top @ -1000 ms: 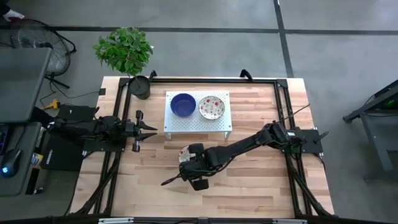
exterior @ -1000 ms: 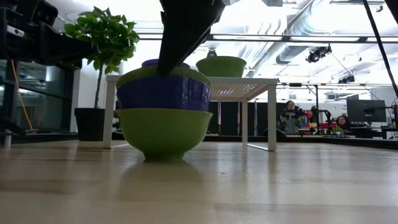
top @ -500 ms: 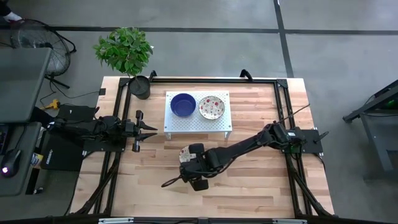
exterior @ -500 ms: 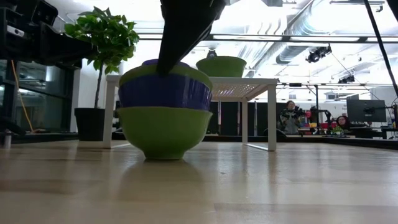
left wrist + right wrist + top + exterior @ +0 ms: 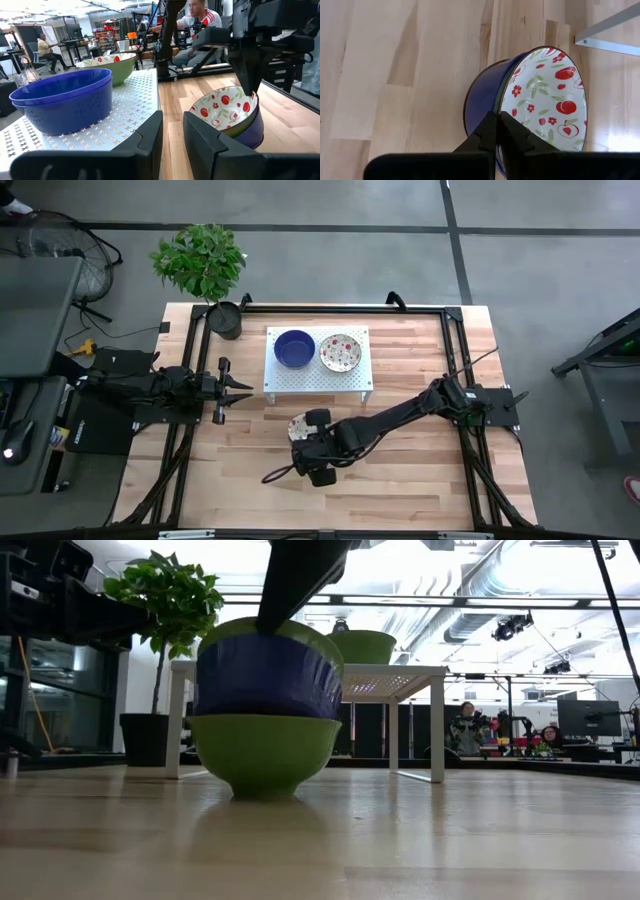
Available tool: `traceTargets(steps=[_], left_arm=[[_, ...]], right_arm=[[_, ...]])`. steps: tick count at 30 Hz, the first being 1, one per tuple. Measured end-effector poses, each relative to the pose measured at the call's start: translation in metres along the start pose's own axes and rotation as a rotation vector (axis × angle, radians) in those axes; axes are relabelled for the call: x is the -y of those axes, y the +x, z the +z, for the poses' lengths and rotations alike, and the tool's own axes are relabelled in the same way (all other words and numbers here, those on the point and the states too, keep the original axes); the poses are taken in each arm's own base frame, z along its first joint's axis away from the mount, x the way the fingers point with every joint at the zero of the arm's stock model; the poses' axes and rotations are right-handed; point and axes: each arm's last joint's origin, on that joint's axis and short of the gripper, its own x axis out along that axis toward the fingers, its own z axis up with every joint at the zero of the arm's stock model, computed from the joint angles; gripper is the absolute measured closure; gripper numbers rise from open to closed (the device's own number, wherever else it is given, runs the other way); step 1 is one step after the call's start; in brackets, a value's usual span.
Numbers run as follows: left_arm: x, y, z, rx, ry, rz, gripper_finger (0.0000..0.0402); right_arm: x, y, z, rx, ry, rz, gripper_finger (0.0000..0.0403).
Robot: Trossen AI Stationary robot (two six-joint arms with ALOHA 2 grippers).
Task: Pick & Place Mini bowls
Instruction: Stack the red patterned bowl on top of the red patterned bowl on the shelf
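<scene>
High view: right claw (image 5: 303,442) reached out over the middle of the tabletop (image 5: 420,480), in front of the white rack (image 5: 316,376), sitting right over a floral bowl (image 5: 298,426) and hiding most of it. Up on the rack, side by side: a blue bowl (image 5: 294,348) and a second floral bowl (image 5: 340,352). Left claw (image 5: 236,391) parked at the left edge, near the rack, well apart from the stack.

Low view: came down from above onto the rim of a tilted blue-walled bowl (image 5: 265,672), itself nested in a green-sided bowl (image 5: 264,751) standing on the tabletop. Rack behind, with the plant pot (image 5: 147,738) beside it.

Left wrist view: own fingers (image 5: 150,140) narrowly parted, holding nothing. Beyond them, right claw (image 5: 246,82) pinched down on the far rim of the tilted floral bowl (image 5: 225,109). People seated in the room behind.

Right wrist view: fingers (image 5: 485,132) nearly closed, clamped across the bowl's (image 5: 545,100) rim, one on the blue outer wall, one on the floral inside.
</scene>
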Motion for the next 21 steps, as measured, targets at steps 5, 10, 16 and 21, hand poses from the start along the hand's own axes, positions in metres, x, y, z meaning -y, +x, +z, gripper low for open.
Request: traceTargets(steps=[5,10,16,21], left_arm=[[0.0,0.0,0.0,0.001,0.0,0.0,0.033],[0.0,0.0,0.0,0.0,0.0,0.0,0.033],[0.0,0.0,0.0,0.0,0.0,0.0,0.033],[0.0,0.0,0.0,0.0,0.0,0.0,0.033]], right_arm=[[-0.0035,-0.0017,-0.0003,0.011,-0.015,-0.022,0.0403],[-0.0043,-0.0024,-0.001,0.012,-0.015,-0.048,0.0403],[-0.0062,-0.0033,-0.0013,0.023,0.013,-0.08,0.0403],[-0.0063,-0.0037,-0.0006,0.035,0.03,-0.094,0.0403]])
